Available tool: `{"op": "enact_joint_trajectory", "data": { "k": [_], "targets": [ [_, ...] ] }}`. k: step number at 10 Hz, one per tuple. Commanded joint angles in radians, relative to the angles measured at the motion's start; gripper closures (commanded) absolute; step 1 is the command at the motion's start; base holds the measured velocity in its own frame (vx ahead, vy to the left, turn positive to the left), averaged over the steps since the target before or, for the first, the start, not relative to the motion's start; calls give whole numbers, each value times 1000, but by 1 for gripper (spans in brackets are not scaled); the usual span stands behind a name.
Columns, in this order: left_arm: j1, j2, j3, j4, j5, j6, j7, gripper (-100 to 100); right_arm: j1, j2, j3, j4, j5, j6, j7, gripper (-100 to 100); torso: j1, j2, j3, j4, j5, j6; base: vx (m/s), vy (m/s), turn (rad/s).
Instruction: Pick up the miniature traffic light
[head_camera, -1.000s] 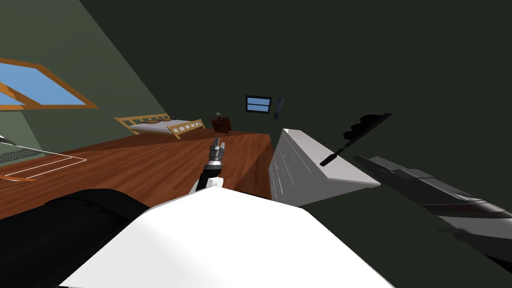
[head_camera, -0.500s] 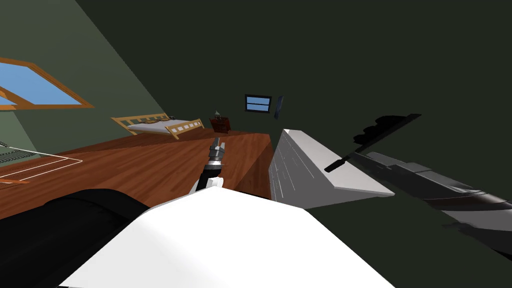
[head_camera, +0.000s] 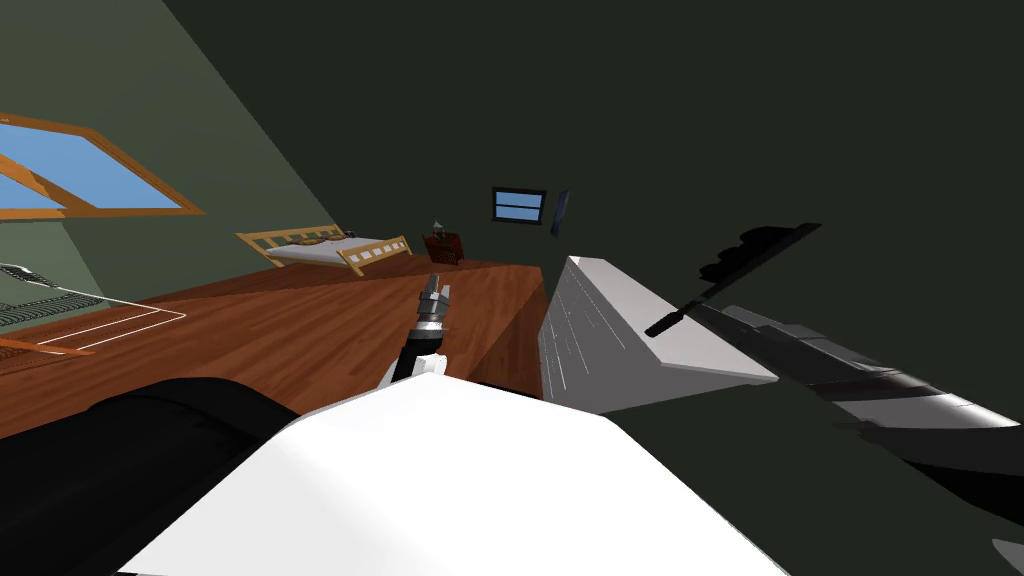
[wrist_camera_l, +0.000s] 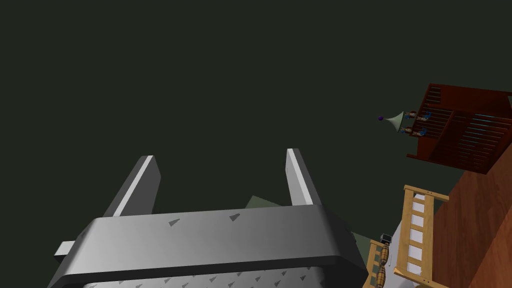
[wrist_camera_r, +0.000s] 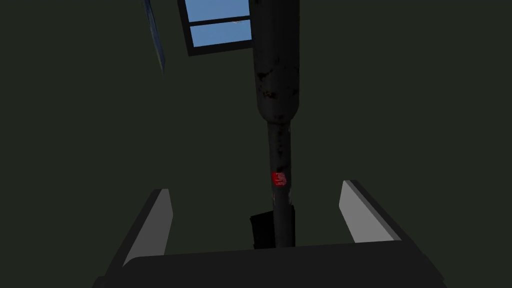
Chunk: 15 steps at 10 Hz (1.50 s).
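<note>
One dim traffic light (wrist_camera_r: 278, 100), cropped, right hand (wrist_camera_r: 256, 188) around

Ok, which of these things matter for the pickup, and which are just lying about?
For the job:
- miniature traffic light, dark, its pole between the fingers
- right gripper, open around that pole
- white surface by it

Just about:
- bed
- red-brown cabinet
- small window
- left gripper, open

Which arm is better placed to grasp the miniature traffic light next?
Right, most likely. The right gripper is open with the traffic light between its fingers, ready to close. The left gripper, also open, faces a dark wall, away from it.
</note>
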Motion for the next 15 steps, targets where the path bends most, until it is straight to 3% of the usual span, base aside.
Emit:
{"op": "enact_joint_trajectory", "data": {
  "k": [1,2,5,7,8,11,12,13,15],
  "targets": [
    [0,0,0,0,0,0,0,0,-50,-1,21,2,0,1,-1,-100,0,0,0,0,0,0,5,2,0],
    [0,0,0,0,0,0,0,0,-81,-47,65,54,18,33,-15,-100,0,-2,-1,-1,0,0,-88,-1,120],
    [0,0,0,0,0,0,0,0,-170,-47,145,92,18,33,-15,-100,-1,3,2,1,0,0,-80,-6,10],
    [0,0,0,0,0,0,0,0,-220,-47,161,92,18,33,-15,-100,0,-2,-1,-1,0,0,6,0,1],
    [0,0,0,0,0,0,0,0,-260,-94,211,143,35,65,-30,-100,0,-3,-2,-1,0,0,-114,-7,96],
    [0,0,0,0,0,0,0,0,-356,-94,302,182,35,65,-30,-100,0,3,2,1,0,0,-81,-4,17],
    [0,0,0,0,0,0,0,0,-388,-94,302,182,35,65,-30,-100,0,-1,0,0,0,0,12,-1,2],
    [0,0,0,0,0,0,0,0,-416,-141,346,233,53,97,-44,-100,0,-3,-2,-1,0,0,-110,-1,90],
    [0,0,0,0,0,0,0,0,-476,-141,405,272,53,97,-44,-100,-1,5,3,1,0,0,-112,-15,38]
  ]
}}
